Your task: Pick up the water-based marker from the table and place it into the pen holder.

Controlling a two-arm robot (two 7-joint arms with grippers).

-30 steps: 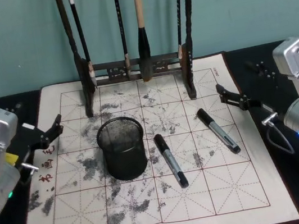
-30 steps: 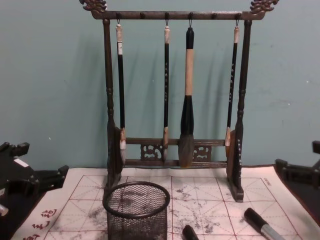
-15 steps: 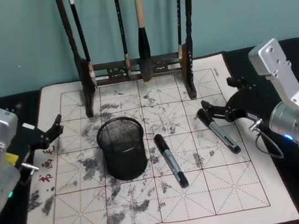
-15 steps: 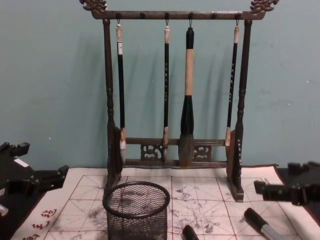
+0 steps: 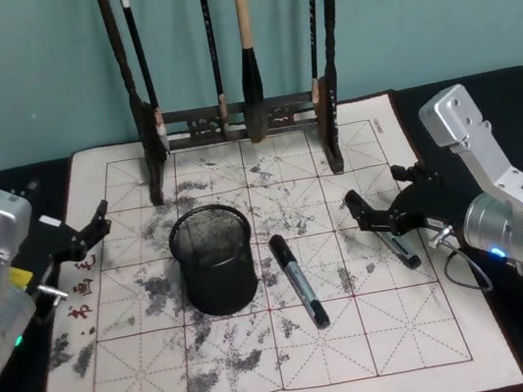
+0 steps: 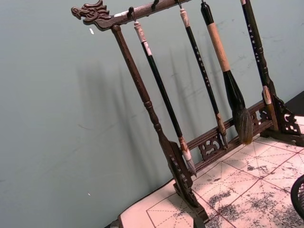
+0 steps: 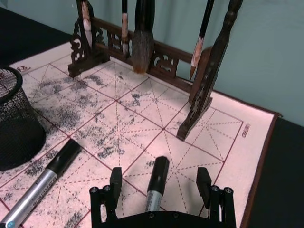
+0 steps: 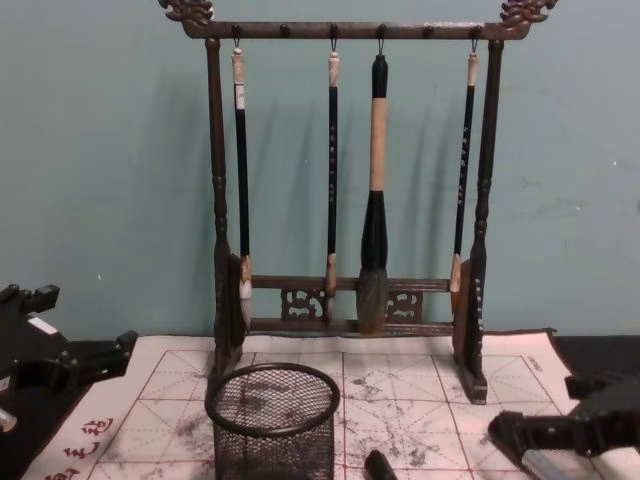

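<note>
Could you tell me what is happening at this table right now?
The right pincer is open and straddles the cap end of one marker lying on the mat, not yet gripping it. A second marker lies beside the black mesh pen holder, which stands upright. The left pincer is parked open at the mat's left edge.

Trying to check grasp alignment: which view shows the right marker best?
Right wrist view: the right marker lies lengthwise between the right gripper's open fingers, its cap in plain sight. The head view shows it from above, partly covered by the gripper. The chest view catches a bit of barrel below the gripper.
</note>
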